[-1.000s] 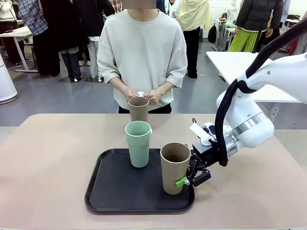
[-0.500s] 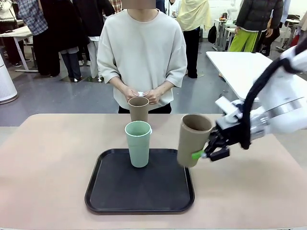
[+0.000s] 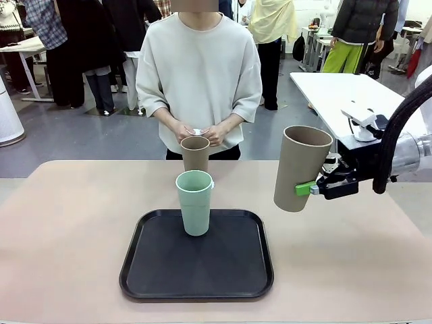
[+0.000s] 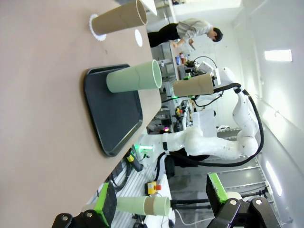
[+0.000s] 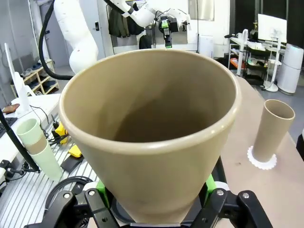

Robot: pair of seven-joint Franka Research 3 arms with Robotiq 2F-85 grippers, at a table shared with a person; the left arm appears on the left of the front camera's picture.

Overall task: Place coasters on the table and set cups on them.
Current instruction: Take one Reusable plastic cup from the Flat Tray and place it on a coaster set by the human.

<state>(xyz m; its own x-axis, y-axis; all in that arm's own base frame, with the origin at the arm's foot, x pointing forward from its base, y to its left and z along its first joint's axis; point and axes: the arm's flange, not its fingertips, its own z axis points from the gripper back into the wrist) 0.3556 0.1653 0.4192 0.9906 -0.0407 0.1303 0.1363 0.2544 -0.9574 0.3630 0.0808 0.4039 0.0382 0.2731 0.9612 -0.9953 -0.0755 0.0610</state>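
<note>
My right gripper is shut on a brown cup, holding it tilted in the air to the right of the black tray. In the right wrist view that brown cup sits between the green pads. A mint green cup stands upright on the tray. Another brown cup stands on a white coaster at the table's far side. The person's hands hold a small white coaster just behind it. My left gripper is open and holds nothing.
The person stands at the far edge, hands close to the far brown cup. A white table stands behind on the right. Bare tabletop lies to the left and right of the tray.
My right gripper has lifted the brown cup off the tray's front right corner and carried it up and to the right. The other cups have not moved.
</note>
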